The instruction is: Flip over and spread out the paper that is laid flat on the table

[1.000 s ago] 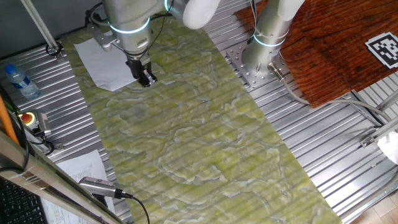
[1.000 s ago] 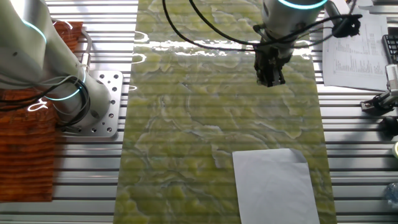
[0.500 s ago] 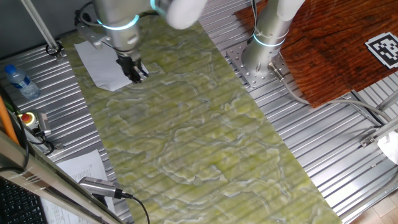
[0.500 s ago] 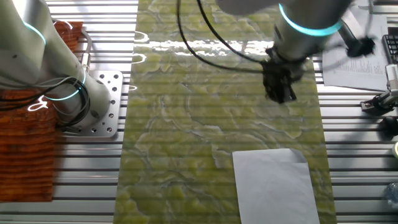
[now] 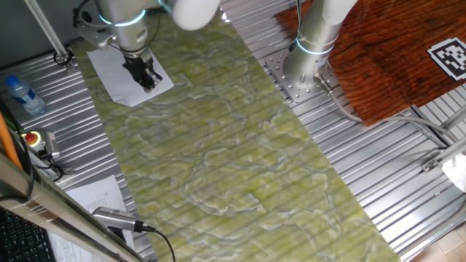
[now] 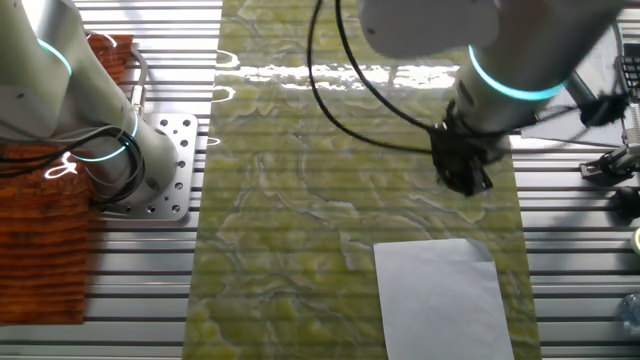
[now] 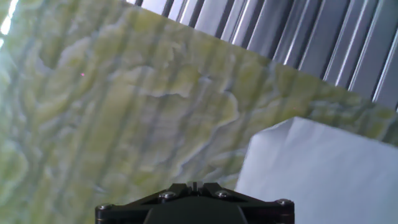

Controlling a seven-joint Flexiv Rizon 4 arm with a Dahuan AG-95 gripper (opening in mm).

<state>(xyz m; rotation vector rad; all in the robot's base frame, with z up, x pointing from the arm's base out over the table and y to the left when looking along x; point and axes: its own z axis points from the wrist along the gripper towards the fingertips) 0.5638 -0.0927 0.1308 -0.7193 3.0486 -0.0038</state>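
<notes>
1. Hand view shows the plain white thin sheet of paper (image 7: 323, 171) filling the lower right of the frame, lying on the long green-yellow marbled stone-pattern surface (image 7: 112, 106); one corner of the sheet points toward the frame's middle.
2. At the bottom edge of that view the black base of the tool shows, with small screws; the closed fingers meet at the centre there.
3. One fixed view has the tool (image 5: 148, 78) in the upper left of the frame, hanging over the paper (image 5: 116, 73), near the sheet's right-hand edge as pictured.
4. Its dark fingers look close together, but whether they touch the sheet I cannot tell.
5. The other fixed view places the tool (image 6: 466, 182) right of centre, above the marbled surface (image 6: 300, 230), with the paper (image 6: 440, 300) in the lower right, lying flat; its upper right corner looks slightly creased.
6. In that view the tool appears apart from the sheet's upper edge.
7. A ribbed silver metal bench (image 5: 378, 160) flanks the marbled strip.
8. A clear plastic bottle with a blue cap (image 5: 22, 94) lies at the left edge of the first fixed view.
9. A reddish-brown wood panel (image 5: 393, 58) sits at upper right there.
</notes>
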